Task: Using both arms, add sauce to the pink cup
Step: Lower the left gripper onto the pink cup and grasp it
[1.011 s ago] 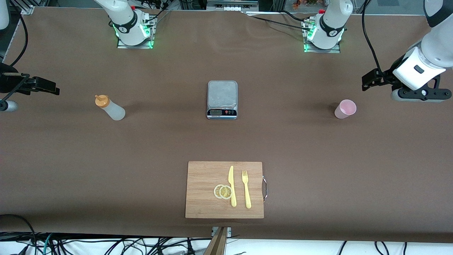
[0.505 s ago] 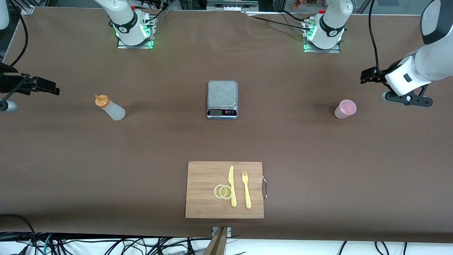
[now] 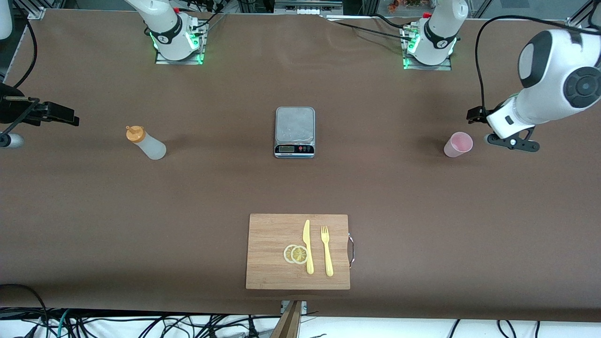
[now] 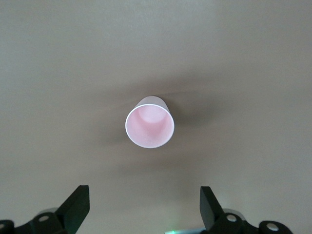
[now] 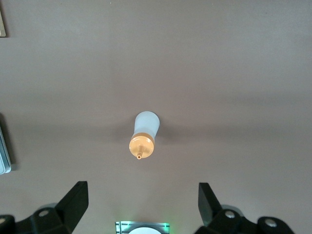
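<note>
**Left claw comes closer to the cup**

The right claw [image 3: 70, 119] has not moved. It hangs over the right arm's end of the table [image 3: 211, 188], and its fingers are spread wide with nothing in them. The sauce [image 3: 145, 143] stands upright on the table near it, not touching. It is a small whitish see-through bottle with an orange cap and a thin tip.

The scale [image 3: 295, 132] sits in the middle of the table. The wooden board [image 3: 272, 272] lies nearer the front camera.

The pink cup [image 3: 458, 144] stands upright toward the left arm's end. It is pale pink and round, and nothing shows inside it. The left claw [image 3: 474, 117] has swung in toward the cup and now hangs high above it. Its fingers are spread wide and hold nothing. The cup is not between them yet.
</note>
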